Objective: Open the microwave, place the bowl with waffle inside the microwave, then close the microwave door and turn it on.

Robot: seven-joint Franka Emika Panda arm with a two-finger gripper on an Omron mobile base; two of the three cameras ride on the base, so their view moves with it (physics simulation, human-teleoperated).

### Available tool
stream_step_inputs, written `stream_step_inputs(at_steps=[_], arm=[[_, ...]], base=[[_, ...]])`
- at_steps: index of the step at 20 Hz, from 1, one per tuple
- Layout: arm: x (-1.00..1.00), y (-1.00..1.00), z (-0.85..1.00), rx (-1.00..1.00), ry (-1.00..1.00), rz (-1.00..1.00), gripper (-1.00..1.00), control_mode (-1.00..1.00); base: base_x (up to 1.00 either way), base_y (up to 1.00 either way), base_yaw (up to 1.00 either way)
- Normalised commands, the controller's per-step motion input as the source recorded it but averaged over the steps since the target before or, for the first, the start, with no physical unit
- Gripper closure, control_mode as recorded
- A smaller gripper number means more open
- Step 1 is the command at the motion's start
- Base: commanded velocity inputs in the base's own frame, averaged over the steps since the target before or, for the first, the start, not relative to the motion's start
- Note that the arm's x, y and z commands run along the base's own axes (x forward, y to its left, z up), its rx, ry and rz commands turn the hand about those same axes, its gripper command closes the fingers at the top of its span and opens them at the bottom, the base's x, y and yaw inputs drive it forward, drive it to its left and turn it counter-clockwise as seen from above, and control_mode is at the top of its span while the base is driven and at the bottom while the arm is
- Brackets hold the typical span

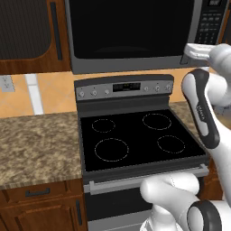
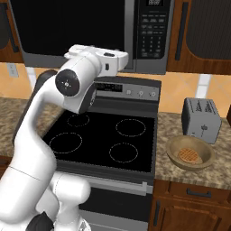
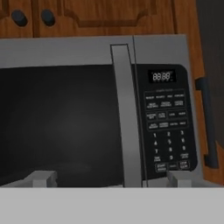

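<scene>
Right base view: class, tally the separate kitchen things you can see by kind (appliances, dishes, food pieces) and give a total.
Appliances: 3 (microwave, stove, toaster)
Dishes: 1 (bowl)
Food pieces: 1 (waffle, lying in the bowl)
Total: 5

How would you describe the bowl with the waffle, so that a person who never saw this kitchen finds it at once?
Start at the black-topped stove under the microwave and move to the granite counter on its right. There, just in front of the gray toaster, sits the bowl. It is shallow, round and tan-brown, and it alone holds an orange-brown waffle.
</scene>
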Motion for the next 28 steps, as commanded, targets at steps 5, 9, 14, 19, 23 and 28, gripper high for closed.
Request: stream_step_inputs(at_steps=[5,9,14,19,23,28], arm=[[0.46,-0.18,0.06,0.00,0.00,0.00,-1.00,-1.00],[0.57,-0.23,0.01,0.00,0.00,0.00,-1.00,-1.00],[0.64,-0.18,0.00,0.00,0.00,0.00,-1.00,-1.00],[0.64,-0.17,0.00,0.00,0.00,0.00,-1.00,-1.00],[0.67,-0.15,0.00,0.00,0.00,0.00,-1.00,-1.00],[0.65,-0.13,0.00,0.00,0.00,0.00,1.00,-1.00]], base=[[0.00,0.00,0.00],[0.00,0.00,0.00],[0.00,0.00,0.00],[0.00,0.00,0.00],[0.00,0.00,0.00],[0.00,0.00,0.00]])
